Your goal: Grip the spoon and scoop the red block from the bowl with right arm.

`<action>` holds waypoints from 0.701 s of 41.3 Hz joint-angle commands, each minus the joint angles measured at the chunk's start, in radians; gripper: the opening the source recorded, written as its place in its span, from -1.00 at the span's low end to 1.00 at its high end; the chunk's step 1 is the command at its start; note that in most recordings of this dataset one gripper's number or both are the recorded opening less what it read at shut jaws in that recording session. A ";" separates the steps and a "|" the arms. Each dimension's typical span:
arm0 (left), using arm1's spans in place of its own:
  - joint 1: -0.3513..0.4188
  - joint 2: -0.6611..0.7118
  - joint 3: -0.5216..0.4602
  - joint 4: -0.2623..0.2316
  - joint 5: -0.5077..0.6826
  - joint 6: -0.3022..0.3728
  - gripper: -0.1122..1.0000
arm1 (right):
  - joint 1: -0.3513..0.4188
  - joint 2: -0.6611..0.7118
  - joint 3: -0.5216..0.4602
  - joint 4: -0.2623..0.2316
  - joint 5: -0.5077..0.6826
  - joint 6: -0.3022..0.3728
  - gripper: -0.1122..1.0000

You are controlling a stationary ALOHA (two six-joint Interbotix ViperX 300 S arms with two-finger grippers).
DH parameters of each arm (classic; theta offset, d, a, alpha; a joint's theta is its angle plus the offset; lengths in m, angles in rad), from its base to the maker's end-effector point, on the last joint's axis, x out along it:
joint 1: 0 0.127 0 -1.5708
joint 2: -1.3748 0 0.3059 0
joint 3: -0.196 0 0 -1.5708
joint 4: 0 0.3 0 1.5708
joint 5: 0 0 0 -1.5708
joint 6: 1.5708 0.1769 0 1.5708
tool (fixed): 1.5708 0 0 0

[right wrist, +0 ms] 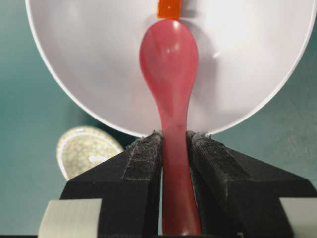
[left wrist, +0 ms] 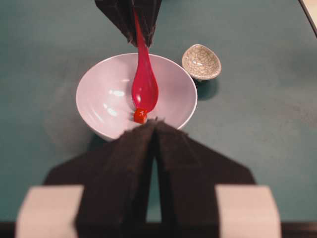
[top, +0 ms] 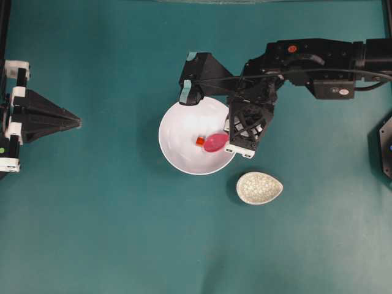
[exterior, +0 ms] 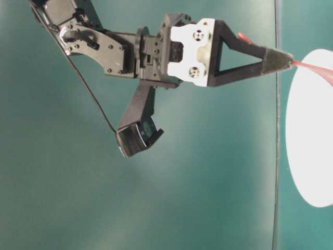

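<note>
Magenta spoon point(right wrist: 169, 69) pinched by its handle, scoop tip at the red block point(right wrist: 170, 8) in the bowl point(right wrist: 257, 74).

Right gripper point(right wrist: 174, 144) has its jaws clamped on the handle from both sides, so the scoop juts straight ahead of them into the bowl, its tip touching or just short of the cube; that lines up a forward push under it. Speckled dish point(top: 259, 187) sits beside and outside the jaws, clear of the path. Left gripper point(top: 76, 120), well apart, has its jaws pressed together on nothing.
</note>
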 commanded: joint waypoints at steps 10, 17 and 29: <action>-0.002 0.006 -0.029 0.002 -0.005 0.000 -0.80 | 0.003 0.009 -0.054 -0.008 -0.038 -0.002 -0.36; -0.002 0.006 -0.029 0.002 -0.005 0.002 -0.80 | 0.003 0.023 -0.074 -0.008 -0.078 -0.003 -0.36; -0.002 0.006 -0.029 0.002 -0.005 0.000 -0.80 | 0.003 0.028 -0.083 -0.008 -0.160 -0.002 -0.36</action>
